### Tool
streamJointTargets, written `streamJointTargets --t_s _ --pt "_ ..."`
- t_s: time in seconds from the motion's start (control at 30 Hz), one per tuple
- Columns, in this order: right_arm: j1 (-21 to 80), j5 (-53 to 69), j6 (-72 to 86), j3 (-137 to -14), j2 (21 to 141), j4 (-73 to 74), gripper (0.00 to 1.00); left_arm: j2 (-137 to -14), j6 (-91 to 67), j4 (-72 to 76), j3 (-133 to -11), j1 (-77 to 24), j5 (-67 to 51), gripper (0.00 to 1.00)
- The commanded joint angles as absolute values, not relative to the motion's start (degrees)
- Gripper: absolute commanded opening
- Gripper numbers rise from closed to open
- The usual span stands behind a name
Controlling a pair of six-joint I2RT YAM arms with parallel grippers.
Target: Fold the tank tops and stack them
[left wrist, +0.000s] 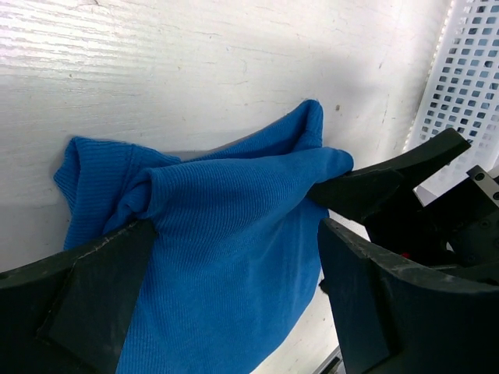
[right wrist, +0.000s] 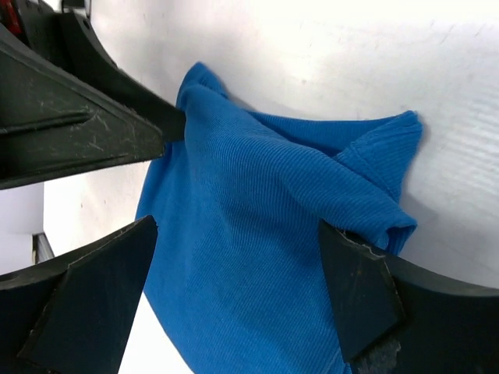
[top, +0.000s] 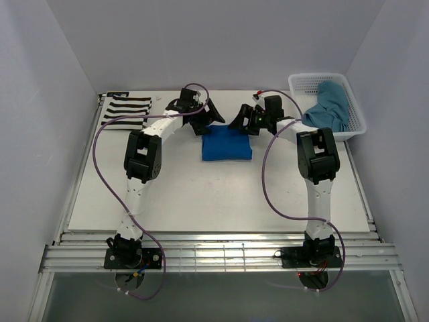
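Now both arms bend inward; left gripper (left wrist: 234, 253) and right gripper (right wrist: 234, 261) splayed astride blue top (top: 226, 145). Three tops: blue, striped top (top: 126, 113), teal top (top: 332, 106).

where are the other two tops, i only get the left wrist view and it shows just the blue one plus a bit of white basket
observer: the striped top lies flat at the far left corner of the table
operator: and the teal one
observer: the teal top is bunched inside the white basket at the far right
operator: is the right pincer clamped on the blue top
observer: no, the right pincer is open, its jaws standing either side of the blue top
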State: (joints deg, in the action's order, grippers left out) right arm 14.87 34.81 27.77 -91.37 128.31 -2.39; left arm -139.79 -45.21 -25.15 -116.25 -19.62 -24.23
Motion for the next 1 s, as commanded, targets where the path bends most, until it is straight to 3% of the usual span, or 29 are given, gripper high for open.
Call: streamJointTargets --t_s 0.0,0.23,0.53,0.97 --pt "13.4 30.5 30.1 -88.8 128.6 -11.6 0.90 -140.8 -44.9 -27.5 -115.4 -19.2 -19.3 0.98" --pt "13.0 33.5 30.8 -88.4 129.7 -11.2 0.90 -139.0 -44.6 -29.7 -116.9 -18.6 -14.7 0.98" --pt "13.0 35.3 28.7 -88.6 118.0 -7.3 0.90 -131.5 -41.8 -29.4 -121.3 -19.2 -18.5 0.98" --pt "12.8 28.1 23.0 -70.1 94.2 -2.6 0.90 -114.8 -30.9 -29.5 -100.1 -20.1 -15.6 0.98"
